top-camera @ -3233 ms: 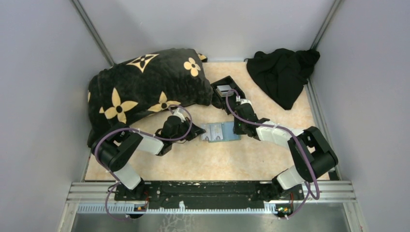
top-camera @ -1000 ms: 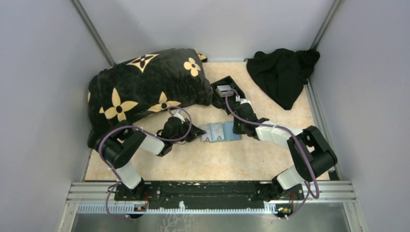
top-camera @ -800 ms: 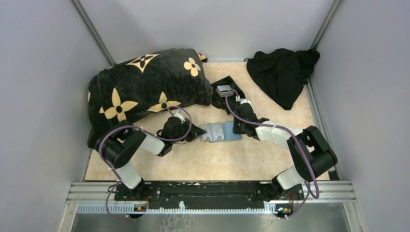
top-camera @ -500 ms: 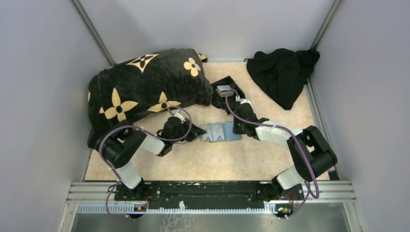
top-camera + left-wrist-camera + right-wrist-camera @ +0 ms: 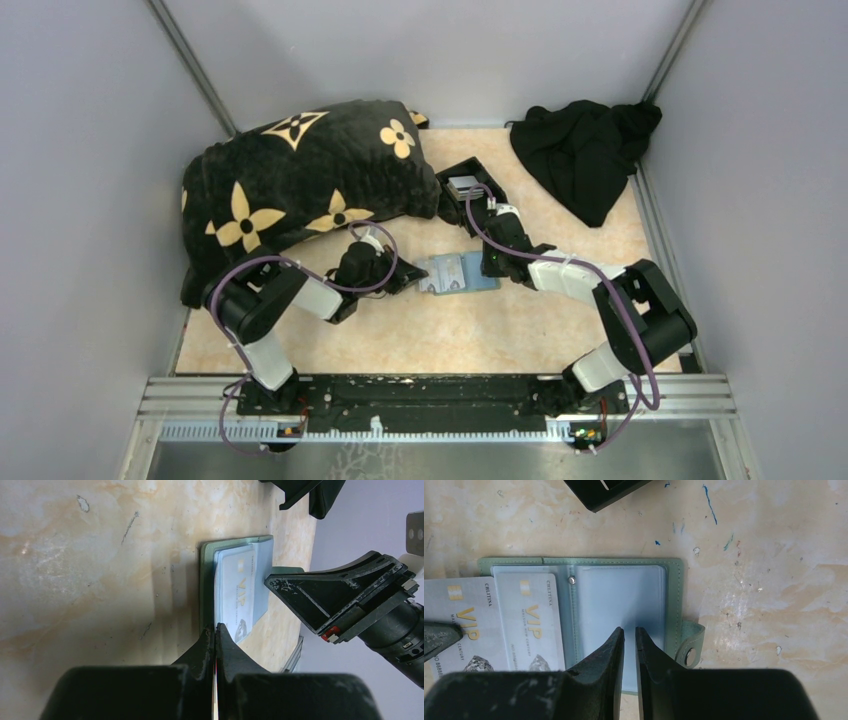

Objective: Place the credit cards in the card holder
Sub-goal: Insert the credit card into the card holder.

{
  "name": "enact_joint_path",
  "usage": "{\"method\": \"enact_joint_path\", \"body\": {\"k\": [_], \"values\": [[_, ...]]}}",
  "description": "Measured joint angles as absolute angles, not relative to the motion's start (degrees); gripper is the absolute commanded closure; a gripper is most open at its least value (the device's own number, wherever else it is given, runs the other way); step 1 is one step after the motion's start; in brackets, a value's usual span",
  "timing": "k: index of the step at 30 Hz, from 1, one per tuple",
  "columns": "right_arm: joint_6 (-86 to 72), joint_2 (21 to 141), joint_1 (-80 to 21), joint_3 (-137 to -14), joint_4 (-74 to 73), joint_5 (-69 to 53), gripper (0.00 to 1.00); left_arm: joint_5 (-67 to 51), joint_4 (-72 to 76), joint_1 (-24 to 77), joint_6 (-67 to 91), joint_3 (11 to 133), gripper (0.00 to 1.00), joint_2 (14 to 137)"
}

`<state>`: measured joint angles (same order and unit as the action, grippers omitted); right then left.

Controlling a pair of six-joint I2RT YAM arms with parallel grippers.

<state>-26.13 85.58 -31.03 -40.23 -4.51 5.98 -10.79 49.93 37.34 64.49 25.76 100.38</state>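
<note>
The sage card holder (image 5: 457, 272) lies open on the table between my arms. One credit card (image 5: 531, 625) sits in its left pocket. Another VIP credit card (image 5: 459, 622) sticks out past the holder's left edge, and my left gripper (image 5: 215, 626) is shut on its end. My right gripper (image 5: 630, 629) rests over the clear right pocket (image 5: 624, 595) with its jaws a narrow gap apart and nothing between them. The right gripper's fingers (image 5: 320, 592) also show in the left wrist view, touching the card holder (image 5: 207, 580). More credit cards (image 5: 463, 184) lie stacked in the black box (image 5: 482, 170).
A big black pillow with gold flowers (image 5: 300, 180) fills the back left, close to my left arm. A black cloth (image 5: 585, 150) lies at the back right. Grey walls enclose the table on three sides. The holder's snap tab (image 5: 689, 645) sticks out to the right.
My left arm's elbow has crept slightly to the right. Both grippers, the holder and the cards stay where they were.
</note>
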Motion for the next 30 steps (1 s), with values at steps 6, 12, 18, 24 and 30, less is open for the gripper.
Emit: {"method": "enact_joint_path", "body": {"k": [6,12,18,24,30], "values": [[-26.13,85.69,-31.03,-40.23,-4.21,5.98,0.85,-11.05,50.11,37.5,64.82,26.5,1.0,100.64],[-26.15,85.69,-31.03,-40.23,-4.21,5.96,0.85,-11.38,50.22,37.82,65.01,27.75,1.0,102.19],[-26.2,85.89,-31.03,-40.23,-3.84,5.93,0.85,-11.68,51.35,38.2,65.69,28.42,1.0,103.53],[-26.2,86.04,-31.03,-40.23,-3.38,5.91,0.85,-11.86,51.4,38.3,66.22,29.12,1.0,103.74],[-26.2,86.08,-31.03,-40.23,-3.31,5.91,0.85,-12.03,51.44,38.79,66.22,30.59,1.0,103.74]]}}
